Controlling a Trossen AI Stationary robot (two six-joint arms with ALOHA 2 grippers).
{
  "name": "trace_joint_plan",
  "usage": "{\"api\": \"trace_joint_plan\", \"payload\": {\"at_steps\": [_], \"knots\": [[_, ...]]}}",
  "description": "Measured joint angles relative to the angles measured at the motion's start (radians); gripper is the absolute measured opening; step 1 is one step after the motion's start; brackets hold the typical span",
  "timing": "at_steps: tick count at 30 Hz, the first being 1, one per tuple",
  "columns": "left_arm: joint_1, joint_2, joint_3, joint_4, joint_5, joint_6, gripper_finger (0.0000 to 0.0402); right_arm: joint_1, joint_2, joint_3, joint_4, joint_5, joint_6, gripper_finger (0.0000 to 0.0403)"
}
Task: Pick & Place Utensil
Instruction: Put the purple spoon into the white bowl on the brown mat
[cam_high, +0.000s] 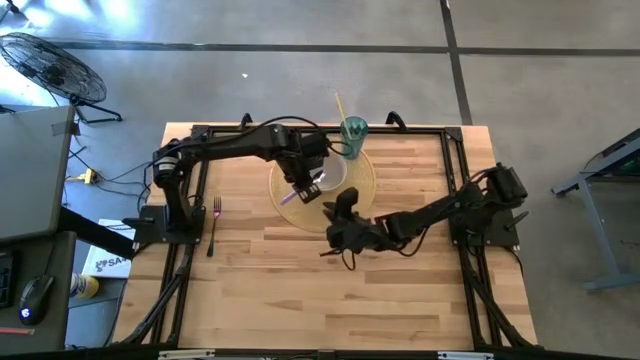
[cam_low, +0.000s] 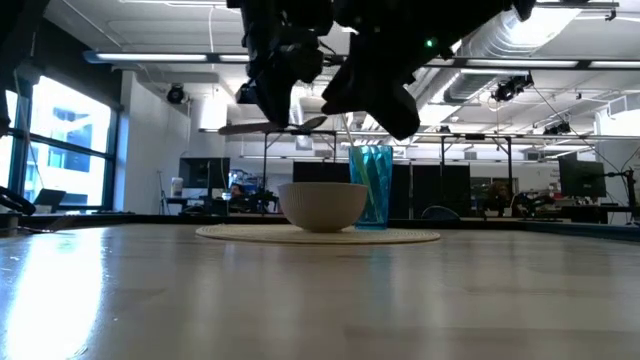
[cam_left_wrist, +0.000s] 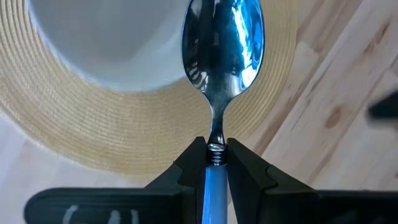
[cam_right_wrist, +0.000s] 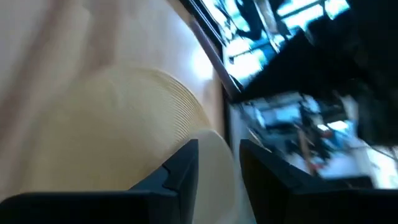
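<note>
The pale wood-plank table (cam_high: 400, 300) carries a round woven straw placemat (cam_high: 362, 195), ridged in fine concentric rings. On the mat sits a plain white bowl (cam_low: 322, 207), smooth and rounded, with a ribbed teal tumbler (cam_low: 372, 186) just behind it. The left pincer (cam_left_wrist: 216, 163) hangs over the mat beside the bowl, its dark fingers clamped tight on a spoon (cam_left_wrist: 221, 46): a polished mirror-bright metal bowl on a slim neck, running into a light blue-violet handle. The right pincer (cam_right_wrist: 217, 168) is just beside the white bowl, its fingers set narrowly apart with nothing between them. A dark-handled fork (cam_high: 213, 226) lies well apart near the table's left edge.
</note>
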Motion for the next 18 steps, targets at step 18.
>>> {"api": "trace_joint_plan", "payload": {"at_steps": [18], "knots": [[-0.157,-0.043,-0.104,0.000,-0.016,0.130,0.0049,-0.050,-0.001,0.001,0.029,-0.187,-0.168,0.0111]]}}
